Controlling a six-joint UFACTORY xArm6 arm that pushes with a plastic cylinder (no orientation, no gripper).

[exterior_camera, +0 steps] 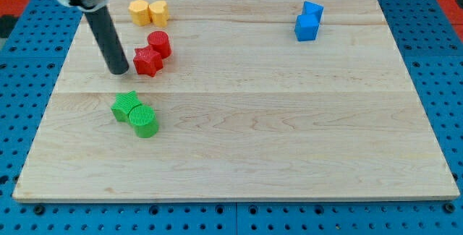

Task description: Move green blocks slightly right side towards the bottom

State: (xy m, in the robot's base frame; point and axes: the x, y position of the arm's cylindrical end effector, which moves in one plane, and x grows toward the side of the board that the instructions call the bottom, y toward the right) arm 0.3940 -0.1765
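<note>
A pale wooden board [239,105] lies on a blue pegboard bench [29,61], and here we are with the blocks spread in four little pairs. My tip [118,71] is down on the wood, the dark rod [107,36] rising from it toward the view's top left. No jaws on this arm, just the bare rod, so nothing to call apart or together.

Take the red star block [147,61] as the marker. My tip sits just to its view-left, near but with a sliver of board between them. The red cylinder [160,44] touches the star on its upper right. Above the star, toward the view's top, the orange-yellow block [139,11] and the yellow block [158,11] stand side by side, touching.

Now the green pair: below the star, toward the view's bottom and a touch left, the green star block [126,106] and the green cylinder [143,121] press together, the cylinder lower and to the right. My tip is above them, apart.

Far to the star's right, two blue blocks: the blue cube [307,27] with the other blue block [313,9] touching behind it.
</note>
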